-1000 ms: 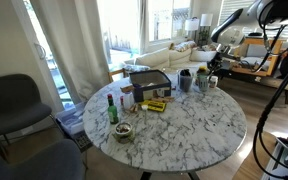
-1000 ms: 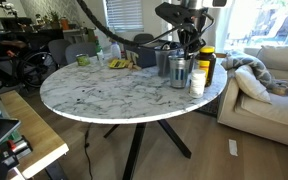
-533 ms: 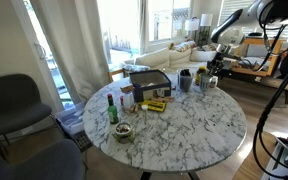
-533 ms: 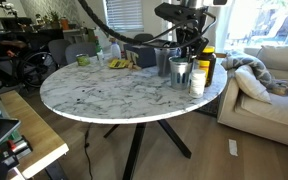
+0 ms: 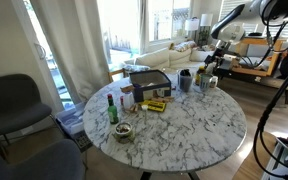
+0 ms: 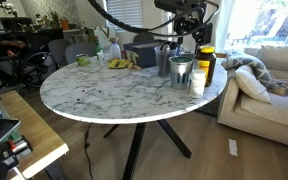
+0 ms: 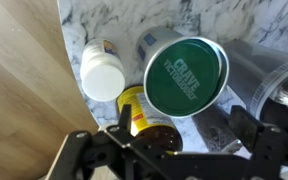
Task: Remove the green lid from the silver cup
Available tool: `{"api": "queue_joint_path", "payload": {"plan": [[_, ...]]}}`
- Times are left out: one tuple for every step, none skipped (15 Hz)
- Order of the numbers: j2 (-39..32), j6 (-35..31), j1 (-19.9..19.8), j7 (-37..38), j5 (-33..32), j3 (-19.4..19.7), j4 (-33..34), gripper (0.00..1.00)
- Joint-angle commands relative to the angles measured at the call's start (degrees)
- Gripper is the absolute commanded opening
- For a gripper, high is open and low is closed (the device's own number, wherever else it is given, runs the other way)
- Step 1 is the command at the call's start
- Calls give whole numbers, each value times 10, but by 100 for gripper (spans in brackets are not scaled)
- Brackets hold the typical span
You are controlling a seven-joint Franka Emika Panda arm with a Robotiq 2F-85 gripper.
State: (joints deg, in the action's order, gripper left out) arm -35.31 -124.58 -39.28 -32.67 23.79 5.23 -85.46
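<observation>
green lid on silver cup, gripper spread — above

Round green lid, white lettering, seated flat on upright silver cup.

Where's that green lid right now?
In the wrist view the green lid sits on top of the silver cup, near the table edge, right beside a white-capped bottle and a yellow container.
</observation>
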Motion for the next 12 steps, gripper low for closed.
{"api": "queue_joint_path", "payload": {"plan": [[1,-12,-8,-11,11,-15,-7,75],[0,-12,-7,-12,11,-17,-6,74],[-2,-17,-5,-10,7,-17,-6,64],[-2,-21,-3,-8,5,-17,-7,57],[-2,-24,-2,-9,4,-17,-8,49],[-2,-27,-1,-9,3,-18,-8,41],[-4,-29,0,-7,2,-18,-8,34],[-5,-30,0,-5,0,-18,-8,25],[-7,-30,2,-3,-3,-17,-9,18],[-8,-28,4,-1,-6,-16,-9,10],[-10,-22,8,6,-14,-13,-9,3],[-11,-21,12,14,-24,-8,-12,0]]}}
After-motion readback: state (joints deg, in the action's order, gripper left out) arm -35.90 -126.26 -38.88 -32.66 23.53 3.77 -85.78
